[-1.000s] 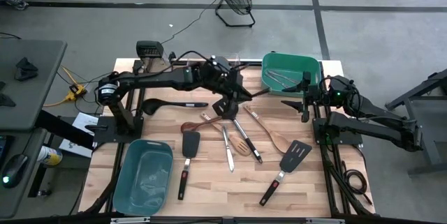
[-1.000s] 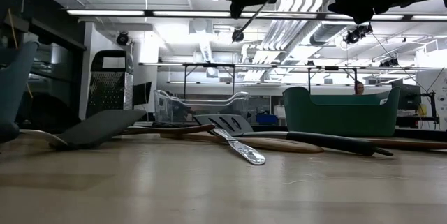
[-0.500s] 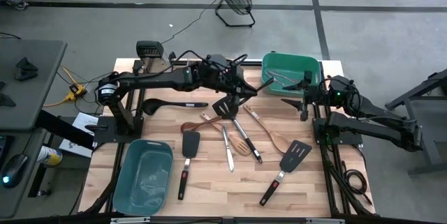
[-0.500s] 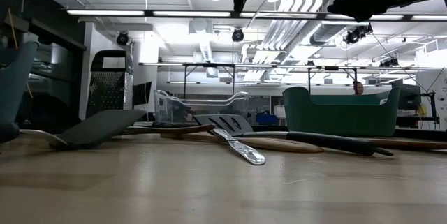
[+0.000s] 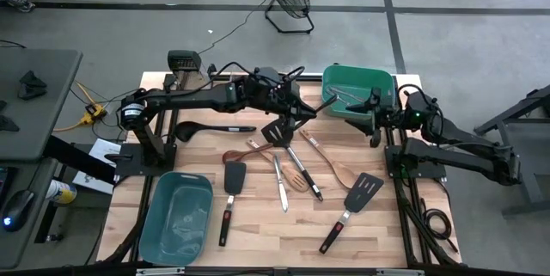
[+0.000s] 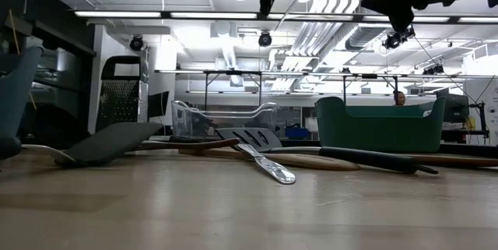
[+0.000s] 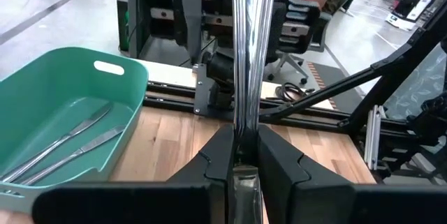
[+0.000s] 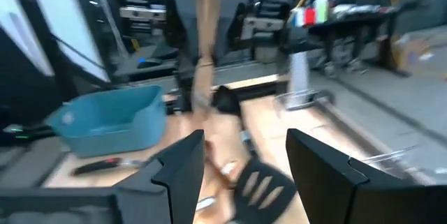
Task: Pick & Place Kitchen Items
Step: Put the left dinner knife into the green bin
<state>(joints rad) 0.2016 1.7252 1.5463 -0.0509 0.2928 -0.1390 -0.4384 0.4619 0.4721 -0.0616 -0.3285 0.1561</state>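
Presently we list the table's contents from left edge to right.

Teal tub (image 5: 176, 216): near-left corner, nothing visible inside; we judge it one of two receiving bins.

Black ladle (image 5: 210, 129): flat on the boards toward the far-left side, not yet collected.

Left gripper (image 5: 290, 108): reaching across the far-middle of the table, clear above the boards. Its wrist view shows both fingers (image 7: 220, 155) clamped tight on a silvery metal handle (image 7: 250, 49), which runs away from the camera; the black slotted head (image 5: 277, 131) seen below in the high view belongs to a turner lying on the table. We read the hold as mid-carry, the piece lifted so it can travel toward the green tub.

Loose utensils, middle of the table: a red-trimmed black turner (image 5: 230, 192), a black slotted turner, a brown wooden slotted spatula (image 5: 284, 167), a silvery metal piece (image 5: 280, 182), and a wooden spoon (image 5: 331, 163). They lie fanned and partly crossing, so each pick will call for a handle clear of its neighbours.

Another black turner (image 5: 354, 205): toward the near-right side, alone.

Green tub (image 5: 357, 76): far-right corner, already holding two silvery metal pieces (image 7: 66, 144), hence the likely drop point.

Right gripper (image 5: 372, 118): hovering just beside the green tub's near rim, fingers apart and holding nothing, apparently waiting.
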